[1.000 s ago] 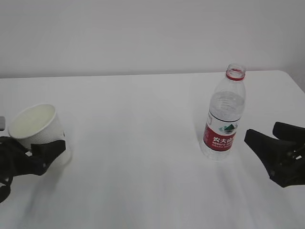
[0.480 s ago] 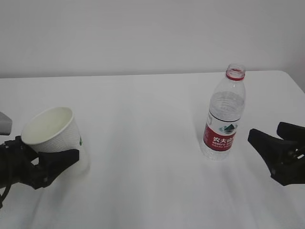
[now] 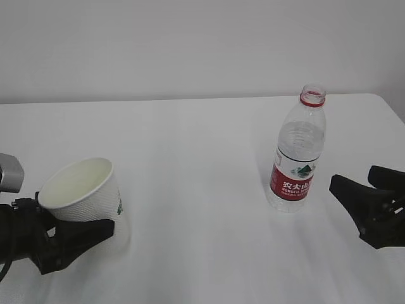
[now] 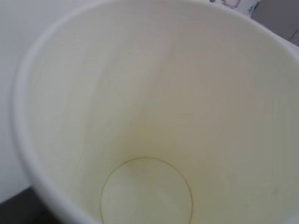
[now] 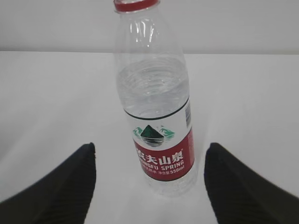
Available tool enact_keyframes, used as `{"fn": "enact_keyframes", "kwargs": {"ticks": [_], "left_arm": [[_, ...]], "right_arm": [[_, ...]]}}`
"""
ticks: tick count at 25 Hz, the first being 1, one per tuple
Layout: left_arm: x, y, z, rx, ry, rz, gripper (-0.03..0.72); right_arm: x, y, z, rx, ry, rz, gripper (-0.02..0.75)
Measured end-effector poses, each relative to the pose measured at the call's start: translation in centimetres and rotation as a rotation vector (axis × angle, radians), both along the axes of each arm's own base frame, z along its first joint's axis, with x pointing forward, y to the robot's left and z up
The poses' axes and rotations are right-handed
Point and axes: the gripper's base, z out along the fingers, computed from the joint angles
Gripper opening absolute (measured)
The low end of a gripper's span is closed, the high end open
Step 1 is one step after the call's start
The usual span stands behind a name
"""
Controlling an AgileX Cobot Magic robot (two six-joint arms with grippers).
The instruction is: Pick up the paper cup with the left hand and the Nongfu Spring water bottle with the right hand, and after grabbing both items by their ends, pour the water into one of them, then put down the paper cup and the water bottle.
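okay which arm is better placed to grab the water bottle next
The right. Its black two-finger gripper stands open beside the clear ribbed plastic bottle with the red-and-white label, which stands upright, centred between its fingers in the wrist view. The left gripper is far across the table, holding the white paper cup.

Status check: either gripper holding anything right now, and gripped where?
Left gripper holds the paper cup, tilted, by its lower body near the base. Right gripper is open and empty, short of the water bottle.

The left tool (image 3: pixel 66 237) carried the cup (image 3: pixel 85 196) rightward toward the bottle (image 3: pixel 299 152), exposing the green logo on its side.
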Motion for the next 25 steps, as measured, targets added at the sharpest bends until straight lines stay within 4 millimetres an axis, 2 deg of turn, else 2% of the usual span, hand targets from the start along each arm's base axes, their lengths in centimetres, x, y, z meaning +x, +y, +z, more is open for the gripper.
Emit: {"fn": "enact_keyframes", "kwargs": {"ticks": [14, 25], "left_arm": [[-1.1, -0.6, -0.1, 0.019, 0.000, -0.150, 0.566], [-1.2, -0.7, -0.1, 0.035, -0.028, -0.196, 0.565]], "right_arm": [[0.0, 0.0, -0.1, -0.018, 0.004, 0.002, 0.552], [0.0, 0.0, -0.1, -0.057, -0.013, 0.013, 0.552]]}}
